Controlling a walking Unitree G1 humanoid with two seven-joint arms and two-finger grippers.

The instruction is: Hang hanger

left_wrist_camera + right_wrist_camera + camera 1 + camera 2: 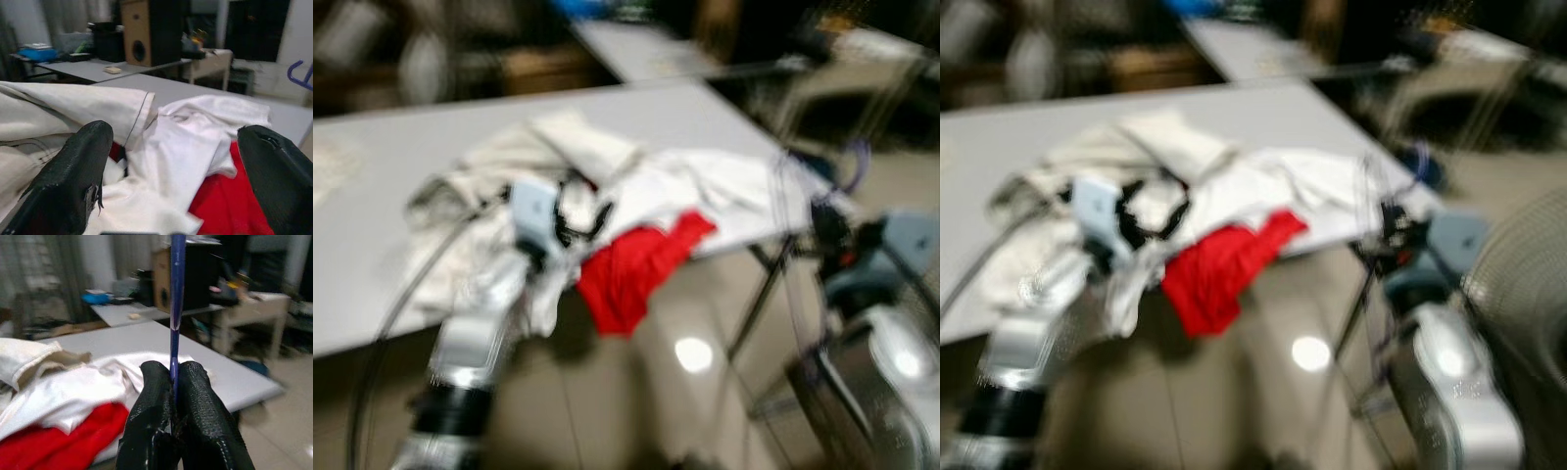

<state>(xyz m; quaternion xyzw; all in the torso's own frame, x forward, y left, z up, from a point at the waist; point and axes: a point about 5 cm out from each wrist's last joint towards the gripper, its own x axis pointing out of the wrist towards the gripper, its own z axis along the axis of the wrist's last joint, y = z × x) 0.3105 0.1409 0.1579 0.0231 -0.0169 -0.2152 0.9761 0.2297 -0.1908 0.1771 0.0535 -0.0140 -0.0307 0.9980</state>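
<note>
The right gripper (173,377) has its jaws pinched on the blue hanger (177,293), whose shaft rises toward twelve o'clock from the fingertips. The left gripper (171,166), jaws spread, hovers over clothes (636,186) on the tabletop (401,157). No rail is discernible.

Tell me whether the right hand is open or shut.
Shut. In the right wrist view the two black fingers of the right hand press together on a thin blue hanger rising between them.
</note>
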